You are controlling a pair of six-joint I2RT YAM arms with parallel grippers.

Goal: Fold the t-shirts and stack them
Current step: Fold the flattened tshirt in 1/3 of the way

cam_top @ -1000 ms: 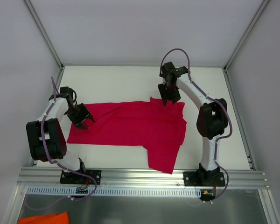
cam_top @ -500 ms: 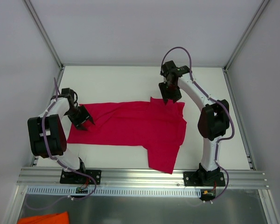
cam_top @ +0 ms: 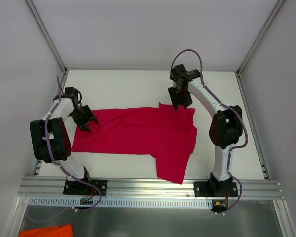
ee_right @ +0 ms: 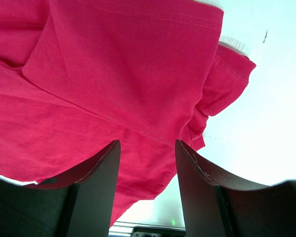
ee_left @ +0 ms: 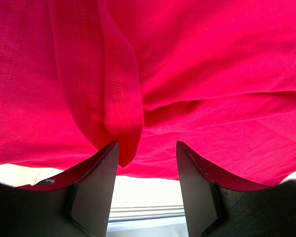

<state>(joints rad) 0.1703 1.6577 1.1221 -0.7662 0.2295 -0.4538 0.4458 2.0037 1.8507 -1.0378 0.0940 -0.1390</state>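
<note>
A plain crimson-red t-shirt [cam_top: 138, 133] lies spread on the white table, one sleeve hanging toward the front edge. My left gripper [cam_top: 87, 120] is open at the shirt's left edge; in the left wrist view its jaws stand apart with a fold of red fabric [ee_left: 113, 98] just in front of the gripper [ee_left: 147, 148]. My right gripper [cam_top: 179, 102] is open over the shirt's back right corner; in the right wrist view the gripper [ee_right: 147, 145] has red cloth [ee_right: 113, 79] between and beyond its open jaws.
The white table [cam_top: 138, 89] is walled by white panels at the back and sides. An aluminium rail [cam_top: 148, 187] runs along the front edge. An orange cloth [cam_top: 47, 231] lies below the rail at the bottom left.
My left gripper has moved back and slightly left along the shirt's left edge, and the fabric there has bunched a little. My right gripper has barely moved.
</note>
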